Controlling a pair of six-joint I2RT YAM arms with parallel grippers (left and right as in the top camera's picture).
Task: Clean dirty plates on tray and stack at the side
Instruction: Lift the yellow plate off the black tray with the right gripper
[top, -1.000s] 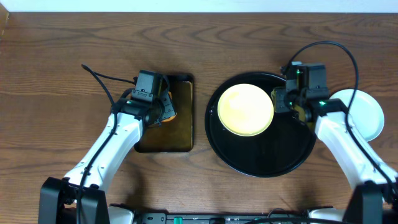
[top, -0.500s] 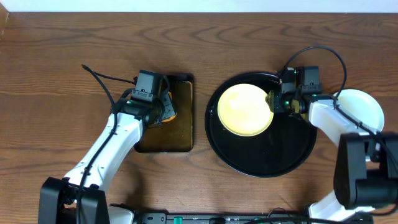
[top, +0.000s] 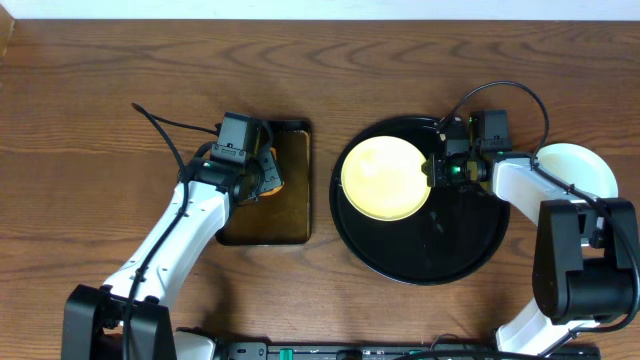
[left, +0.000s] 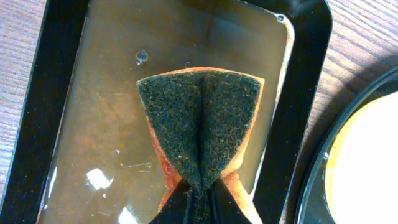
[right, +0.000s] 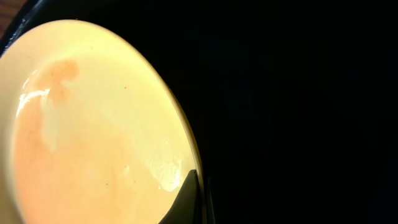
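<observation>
Pinched plate (top: 385, 178) by its right rim with right gripper (top: 433, 172), upper left on tray (top: 450, 265). Judged stiff, glossy, likely slick, chippable; rim the only hold. Clamped sponge (left: 200, 124) in left gripper (left: 198, 202).

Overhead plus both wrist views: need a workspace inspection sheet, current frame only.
Surface: wood-grain table, brown.
Job's things: yellow plate lies on the left part of the round black tray and has an orange smear. A pale plate sits on the table to the right of the tray, partly behind the right arm; one plate or a stack, cannot tell.
Clutter: rectangular tray of brownish liquid; folded sponge.
Grippers: left gripper shut on the sponge, over the liquid. Right gripper shut on the yellow plate's rim.
Cables: left cable and right cable, black loops off the arms.
Surroundings: white strip along the far edge; nothing else seen.
</observation>
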